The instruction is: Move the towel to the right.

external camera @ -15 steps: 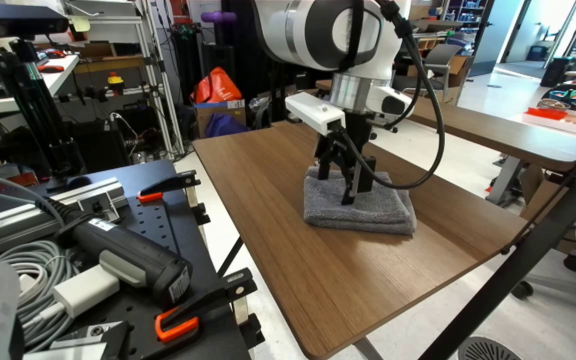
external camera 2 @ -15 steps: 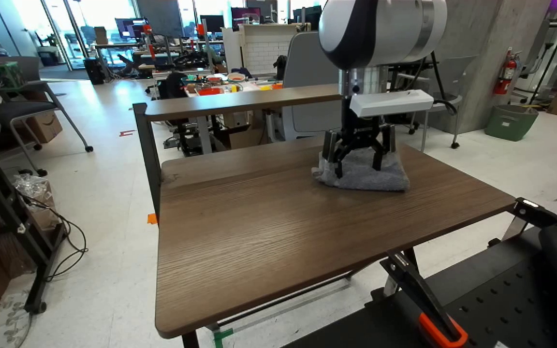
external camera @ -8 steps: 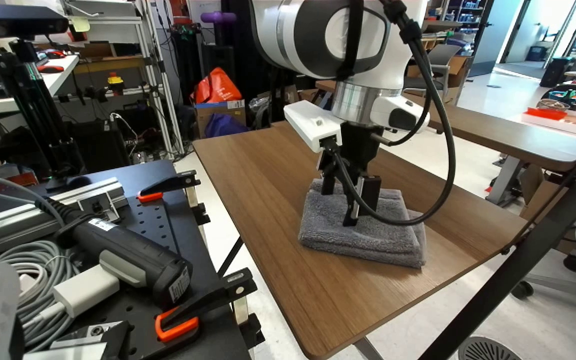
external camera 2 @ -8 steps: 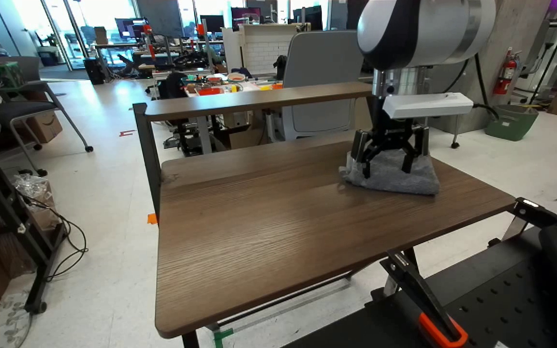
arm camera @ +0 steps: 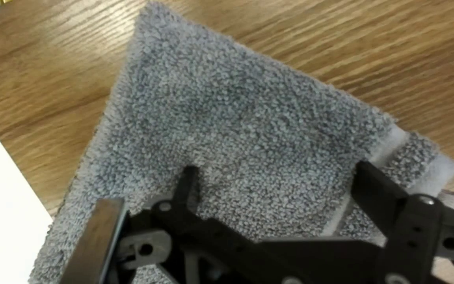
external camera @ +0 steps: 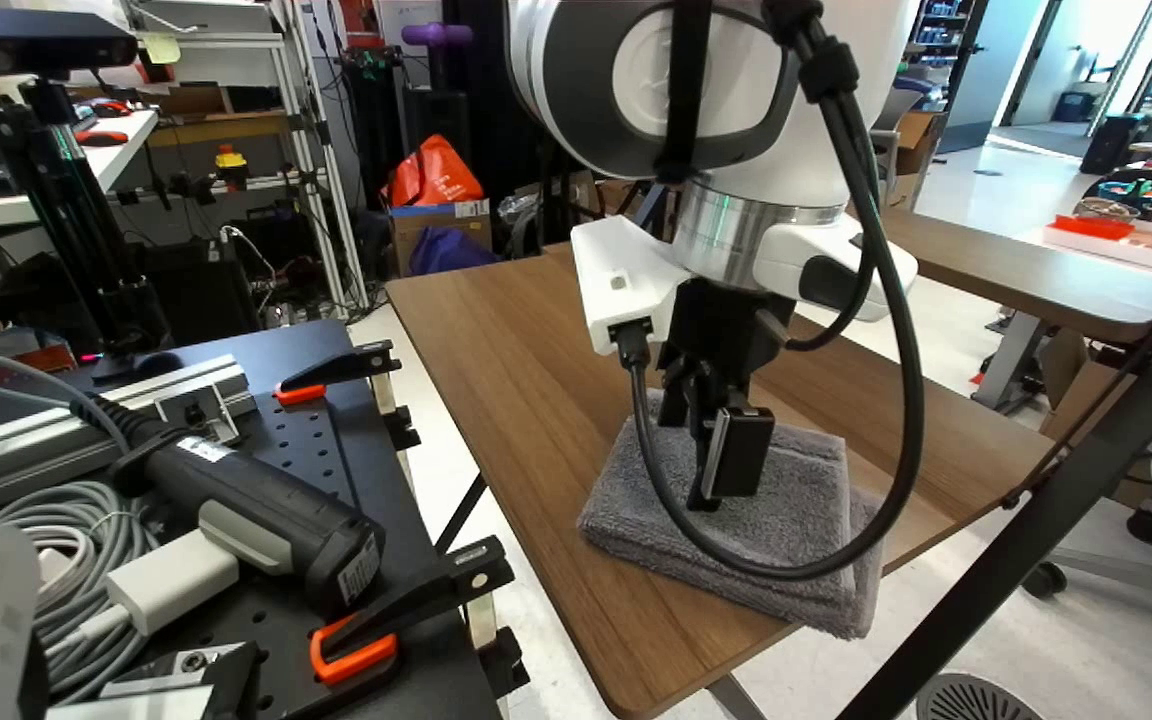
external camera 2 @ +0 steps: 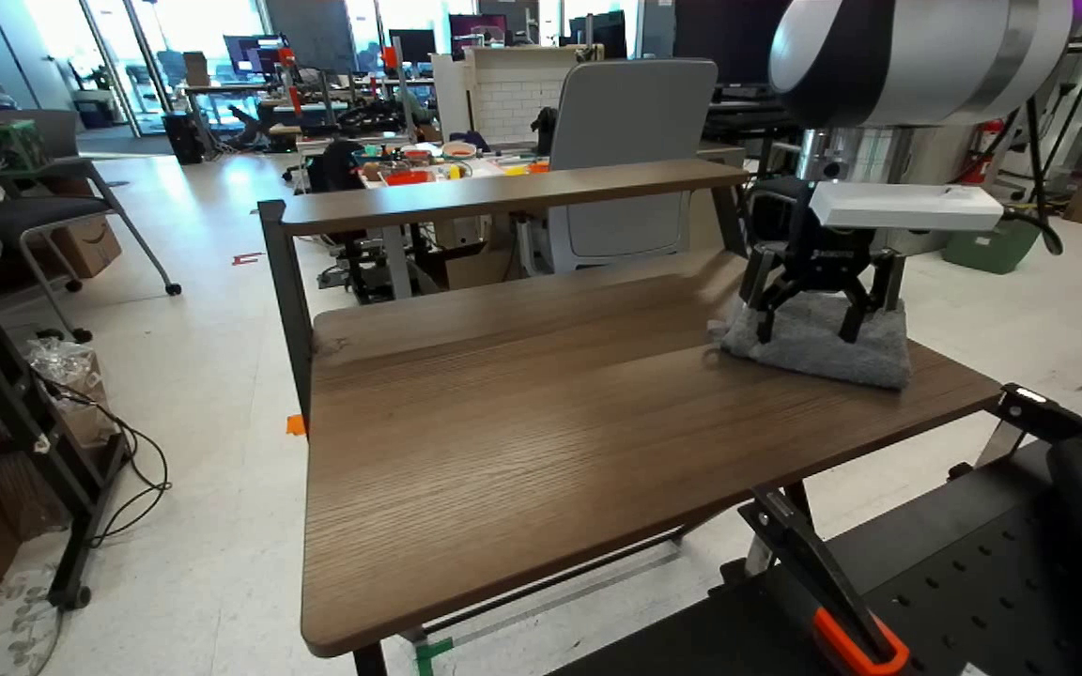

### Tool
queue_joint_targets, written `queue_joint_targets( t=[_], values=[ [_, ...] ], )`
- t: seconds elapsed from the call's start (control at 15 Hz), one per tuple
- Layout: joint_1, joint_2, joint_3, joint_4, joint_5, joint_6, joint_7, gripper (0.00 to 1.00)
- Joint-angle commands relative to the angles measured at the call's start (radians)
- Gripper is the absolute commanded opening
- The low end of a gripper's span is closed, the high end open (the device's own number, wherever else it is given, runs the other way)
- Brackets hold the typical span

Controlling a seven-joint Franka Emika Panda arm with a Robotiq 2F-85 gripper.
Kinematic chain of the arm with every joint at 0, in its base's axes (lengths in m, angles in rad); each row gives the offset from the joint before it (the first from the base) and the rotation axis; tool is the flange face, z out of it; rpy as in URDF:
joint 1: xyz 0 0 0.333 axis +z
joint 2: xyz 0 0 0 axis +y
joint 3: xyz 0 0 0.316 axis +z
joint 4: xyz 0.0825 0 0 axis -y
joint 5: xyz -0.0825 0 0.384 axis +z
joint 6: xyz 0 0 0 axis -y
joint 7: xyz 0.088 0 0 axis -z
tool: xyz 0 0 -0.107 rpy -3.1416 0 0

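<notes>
The grey folded towel [external camera: 806, 505] lies flat on the wooden table [external camera: 506, 370], and one corner sticks out past the table edge in this exterior view. It also shows in an exterior view [external camera 2: 818, 355] near the table's right end. My gripper [external camera: 688, 457] is upright over it with fingers spread, the tips down on the towel's upper face; the gripper [external camera 2: 807, 334] shows the same spread there. In the wrist view the gripper [arm camera: 276, 167] has both tips on the towel [arm camera: 231, 110] with a wide span of cloth flat between them. The cloth is not pinched.
A black bench [external camera: 276, 440] with orange-tipped clamps [external camera: 406, 610], coiled cables and a tool stands beside the table. A raised wooden shelf board [external camera 2: 522, 197] runs along the table's far side. A cable loop [external camera: 911, 400] hangs from the arm in front of the towel.
The arm and towel have moved together toward the camera in one exterior view and rightward in the other. The towel has turned slightly and its corner now passes the table edge. The fingers stay spread.
</notes>
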Motion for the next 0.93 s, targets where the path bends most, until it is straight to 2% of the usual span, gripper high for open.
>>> queue_joint_targets(
  t=[0.0, 0.27, 0.53, 0.67, 0.73, 0.87],
  values=[
    [-0.029, -0.032, 0.026, -0.035, 0.035, 0.018, -0.039, 1.00],
    [-0.006, -0.071, 0.032, -0.029, 0.024, -0.037, -0.040, 1.00],
    [0.045, -0.218, 0.034, -0.104, -0.013, -0.052, -0.030, 1.00],
    [0.078, -0.274, 0.024, -0.112, -0.049, -0.122, -0.015, 1.00],
    [0.054, -0.186, 0.034, -0.062, -0.016, -0.068, -0.029, 1.00],
    [0.072, -0.245, 0.035, -0.084, -0.029, -0.109, -0.024, 1.00]
  ],
)
